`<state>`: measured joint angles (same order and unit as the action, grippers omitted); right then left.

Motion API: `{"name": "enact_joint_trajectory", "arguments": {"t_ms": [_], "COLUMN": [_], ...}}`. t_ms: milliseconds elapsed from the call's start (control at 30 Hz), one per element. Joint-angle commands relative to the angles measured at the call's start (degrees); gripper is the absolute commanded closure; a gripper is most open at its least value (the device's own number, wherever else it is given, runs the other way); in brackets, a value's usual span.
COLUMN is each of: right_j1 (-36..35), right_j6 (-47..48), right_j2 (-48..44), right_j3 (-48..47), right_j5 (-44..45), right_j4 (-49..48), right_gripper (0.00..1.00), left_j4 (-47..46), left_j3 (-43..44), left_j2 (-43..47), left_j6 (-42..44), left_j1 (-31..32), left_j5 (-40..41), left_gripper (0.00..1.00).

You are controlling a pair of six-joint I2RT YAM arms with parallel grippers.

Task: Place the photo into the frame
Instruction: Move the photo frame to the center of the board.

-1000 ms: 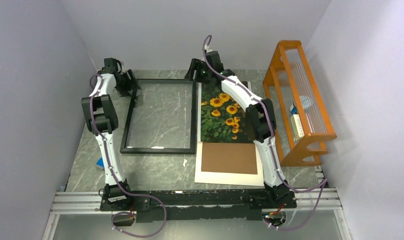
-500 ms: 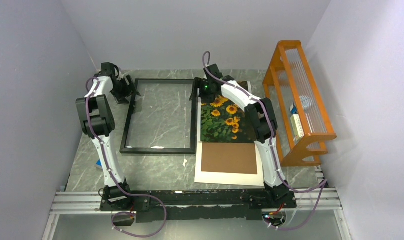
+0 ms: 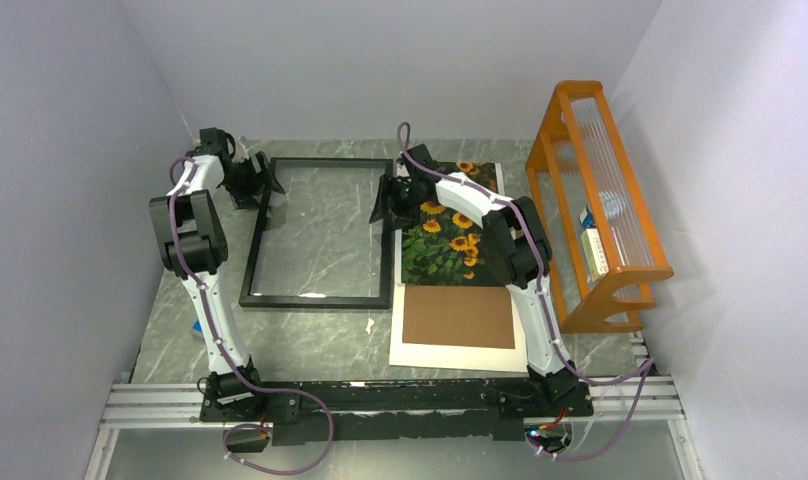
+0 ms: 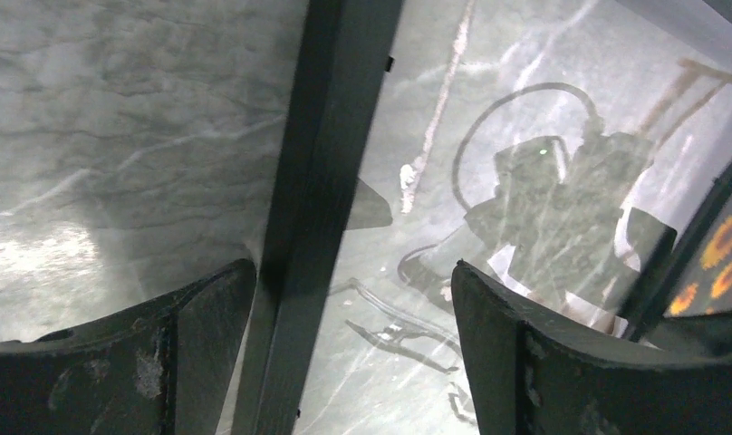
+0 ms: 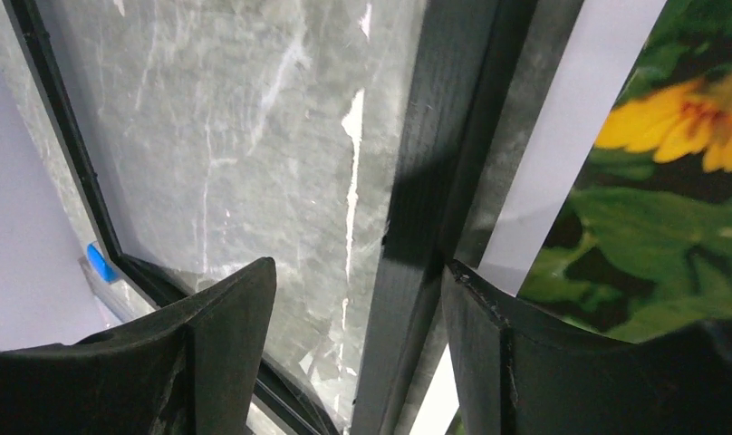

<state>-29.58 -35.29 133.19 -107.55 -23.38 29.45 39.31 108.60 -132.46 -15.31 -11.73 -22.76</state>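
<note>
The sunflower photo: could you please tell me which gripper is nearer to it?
Right. The right gripper straddles the right rail of the frame, just beside the photo; the left gripper is at the opposite, left rail.

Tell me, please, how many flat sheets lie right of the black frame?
3: the sunflower photo farthest back, the brown board in front of it, the white sheet under that board. Others may hide beneath.

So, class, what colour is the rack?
The rack is orange, clearest in the top view.
</note>
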Motion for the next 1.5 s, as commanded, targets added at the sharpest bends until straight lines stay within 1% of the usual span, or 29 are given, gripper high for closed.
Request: {"name": "enact_joint_trajectory", "arguments": {"t_ms": [0,67,167,233,300,467,600,667,700,800,900,967,1067,1167,1233,1300,1400,1467], "right_j1": [-1.0,-1.7,-2.6,-3.5,-4.7,-7.9,-9.6,-9.7,-9.6,-9.3,-8.1,-6.9,-4.7,-3.3,-2.9,-2.3,-1.7,-1.7], "right_j6": [-1.8,-1.7,-2.0,-2.0,-2.0,-3.0,-3.4,-3.1,-2.3,0.2,2.1,3.4,7.0,10.6,13.0,13.2,14.5,15.0], "right_j2": [-3.0,-4.8,-8.0,-9.7,-11.2,-15.6,-19.9,-21.7,-22.5,-23.3,-22.3,-21.3,-18.0,-12.7,-9.2,-5.6,-3.2,-1.7], "right_j3": [4.4,7.2,12.0,14.6,16.6,22.2,25.4,26.1,26.0,23.0,18.1,15.3,9.8,1.8,-2.6,-6.8,-7.8,-9.4], "right_j5": [-6.8,-7.1,-8.8,-9.0,-9.0,-6.5,-1.9,1.9,5.4,13.9,21.8,25.1,24.6,21.7,19.9,17.7,13.8,12.8], "right_j4": [-3.5,-4.8,-8.4,-9.6,-10.7,-11.7,-9.7,-7.6,-6.3,-1.8,1.5,1.6,-1.6,-2.7,-3.9,-4.0,-9.2,-10.2], "right_gripper": [0.31,0.32,0.34,0.38,0.4,0.45,0.44,0.38,0.35,0.29,0.27,0.26,0.27,0.32,0.36,0.41,0.48,0.5], "left_j4": [2.9,3.3,0.5,-0.8,-1.9,-2.3,-1.4,0.0,0.9,3.4,4.2,3.9,3.2,2.0,0.0,-1.3,-2.8,-3.8], "left_j3": [-3.3,-5.0,-11.2,-15.0,-18.5,-25.5,-28.1,-26.7,-25.4,-20.7,-16.9,-14.4,-10.5,-6.0,-4.3,-2.2,1.0,2.3], "left_j2": [-1.8,-1.0,3.5,6.4,9.2,15.7,19.4,19.6,19.4,18.6,18.0,17.0,14.5,11.3,9.4,7.4,3.9,2.2], "left_j6": [1.5,1.0,-1.0,-2.6,-3.7,-5.2,-4.8,-3.9,-3.4,-2.6,-2.3,-1.6,-1.3,-1.6,-2.3,-2.4,-3.7,-4.4], "left_j1": [0.5,0.4,0.5,0.5,0.6,0.7,0.7,0.6,0.6,0.7,0.7,0.6,0.6,0.6,0.6,0.6,0.7,0.7], "left_j5": [-6.8,-7.0,-5.4,-4.6,-5.1,-2.5,1.6,3.6,4.7,7.4,9.6,9.6,8.5,6.4,6.0,5.3,4.7,3.4], "left_gripper": [0.16,0.19,0.21,0.22,0.22,0.22,0.19,0.17,0.16,0.15,0.12,0.12,0.12,0.14,0.16,0.18,0.21,0.23]}}
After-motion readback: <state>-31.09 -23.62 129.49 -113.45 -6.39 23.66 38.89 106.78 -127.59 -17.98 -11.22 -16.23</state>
